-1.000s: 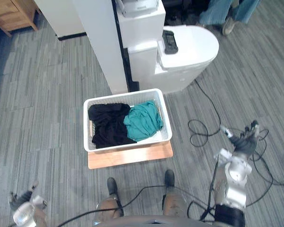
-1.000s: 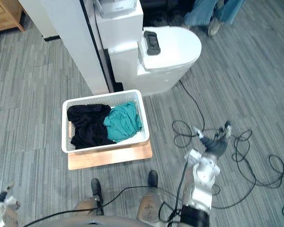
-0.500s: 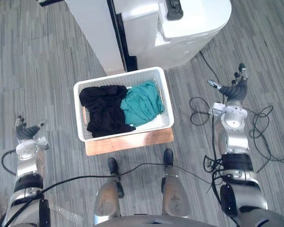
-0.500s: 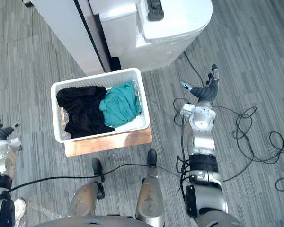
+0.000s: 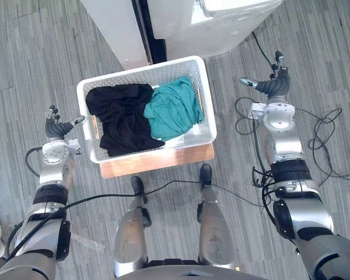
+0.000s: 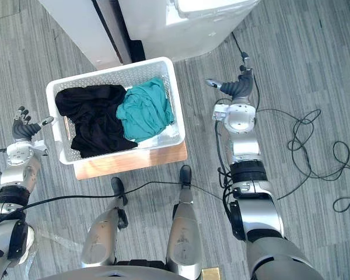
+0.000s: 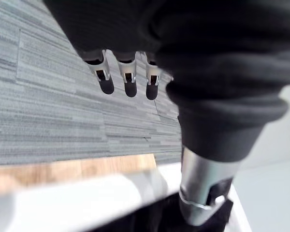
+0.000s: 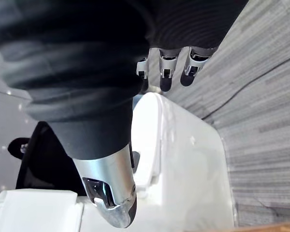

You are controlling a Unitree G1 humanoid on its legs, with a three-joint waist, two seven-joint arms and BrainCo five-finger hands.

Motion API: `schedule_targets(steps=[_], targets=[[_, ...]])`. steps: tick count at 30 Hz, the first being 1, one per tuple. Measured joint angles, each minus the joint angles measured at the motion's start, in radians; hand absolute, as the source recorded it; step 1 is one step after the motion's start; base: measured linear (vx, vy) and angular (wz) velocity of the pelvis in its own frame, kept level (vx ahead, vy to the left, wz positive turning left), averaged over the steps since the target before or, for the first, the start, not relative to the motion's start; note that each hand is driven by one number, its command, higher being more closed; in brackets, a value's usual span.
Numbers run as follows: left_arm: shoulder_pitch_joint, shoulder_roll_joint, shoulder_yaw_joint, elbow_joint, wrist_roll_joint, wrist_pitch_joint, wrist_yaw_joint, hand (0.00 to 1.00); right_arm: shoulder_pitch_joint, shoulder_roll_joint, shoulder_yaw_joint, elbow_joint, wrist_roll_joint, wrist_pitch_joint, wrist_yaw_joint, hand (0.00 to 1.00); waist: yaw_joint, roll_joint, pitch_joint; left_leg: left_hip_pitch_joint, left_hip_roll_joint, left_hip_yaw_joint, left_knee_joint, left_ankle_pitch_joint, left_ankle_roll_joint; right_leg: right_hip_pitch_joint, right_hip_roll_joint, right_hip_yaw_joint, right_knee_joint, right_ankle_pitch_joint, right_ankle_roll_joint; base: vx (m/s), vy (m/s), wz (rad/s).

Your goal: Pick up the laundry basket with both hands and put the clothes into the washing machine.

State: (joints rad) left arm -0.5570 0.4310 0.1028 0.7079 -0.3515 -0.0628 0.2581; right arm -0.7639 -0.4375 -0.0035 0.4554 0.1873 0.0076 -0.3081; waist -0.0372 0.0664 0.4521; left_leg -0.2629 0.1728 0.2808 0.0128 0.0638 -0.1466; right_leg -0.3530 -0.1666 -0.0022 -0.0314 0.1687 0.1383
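A white laundry basket stands on a low wooden board on the grey floor. Inside lie a black garment and a teal garment. My left hand is open just left of the basket's left wall, its thumb reaching toward the rim without touching it. My right hand is open to the right of the basket, a short gap away. The white toilet stands just beyond the basket. The left wrist view looks past my fingers at the basket's rim.
A tall white cabinet with a dark gap stands behind the basket, left of the toilet. Loose black cables lie on the floor at the right. Grey plank floor surrounds the basket.
The view has tilted further down. Both arms have stretched forward, bringing my hands to the basket's two sides; both stay open.
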Motion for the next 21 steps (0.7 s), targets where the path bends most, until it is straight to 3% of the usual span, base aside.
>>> schedule_targets(steps=[3, 12, 21], targets=[[-0.011, -0.047, -0.054, -0.002, -0.007, 0.0, 0.004, 0.0, 0.001, 0.038, 0.037, 0.0, -0.03, 0.011, 0.003, 0.0, -0.012, 0.0, 0.0, 0.002, 0.001, 0.005, 0.0, 0.0, 0.0, -0.001, 0.001, 0.007, -0.001, 0.003, -0.001, -0.03, -0.008, -0.05], [-0.009, -0.123, -0.124, 0.028, -0.017, -0.007, 0.04, 0.0, 0.033, 0.142, 0.104, 0.043, -0.11, 0.021, 0.024, 0.0, -0.009, 0.0, 0.0, 0.004, -0.002, 0.021, -0.037, 0.033, -0.001, -0.023, 0.005, 0.028, -0.004, 0.011, 0.0, -0.04, -0.008, -0.03], [-0.033, -0.136, -0.125, 0.117, 0.023, -0.013, 0.042, 0.0, -0.011, 0.193, 0.11, 0.16, -0.157, 0.033, 0.038, 0.0, 0.003, 0.0, 0.0, 0.036, -0.004, 0.042, -0.089, 0.064, -0.003, -0.028, 0.012, 0.048, -0.004, 0.018, 0.011, -0.02, -0.005, -0.06]])
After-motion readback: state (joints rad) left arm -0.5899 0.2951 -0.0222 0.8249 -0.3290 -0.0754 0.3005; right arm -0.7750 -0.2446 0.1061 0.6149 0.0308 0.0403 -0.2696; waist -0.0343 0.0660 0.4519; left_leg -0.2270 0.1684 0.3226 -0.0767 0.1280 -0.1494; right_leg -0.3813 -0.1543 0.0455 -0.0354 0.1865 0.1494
